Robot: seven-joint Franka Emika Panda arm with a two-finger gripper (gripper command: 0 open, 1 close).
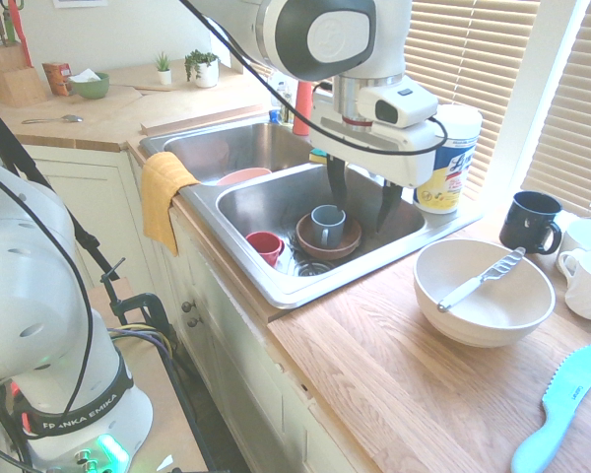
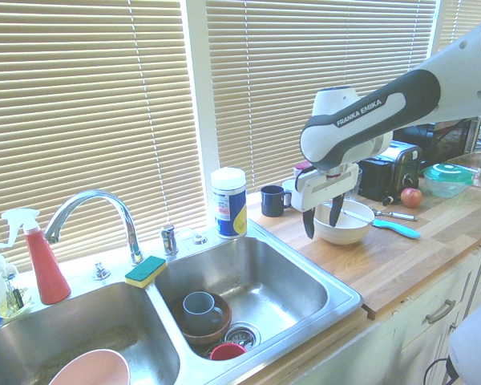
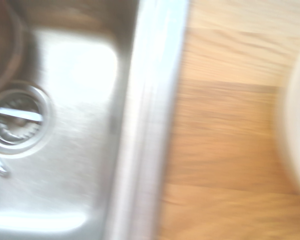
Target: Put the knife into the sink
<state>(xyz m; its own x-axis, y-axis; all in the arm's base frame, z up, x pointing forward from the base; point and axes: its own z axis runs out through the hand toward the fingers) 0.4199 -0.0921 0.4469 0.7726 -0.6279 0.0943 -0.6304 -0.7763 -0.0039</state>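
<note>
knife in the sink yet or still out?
Out. The knife lies in the white bowl on the counter, blade propped on the rim. The gripper is open and empty, above the sink edge.

The knife (image 1: 481, 279) lies in the white bowl (image 1: 485, 292); the empty pincer (image 1: 365, 198) hangs spread above the sink (image 1: 276, 202).

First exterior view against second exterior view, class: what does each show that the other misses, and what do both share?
Only the first shows the yellow cloth draped over the sink's front edge. Only the second shows the faucet and apple. Both show the open end effector empty above the sink, and the knife resting in the white bowl.
</note>
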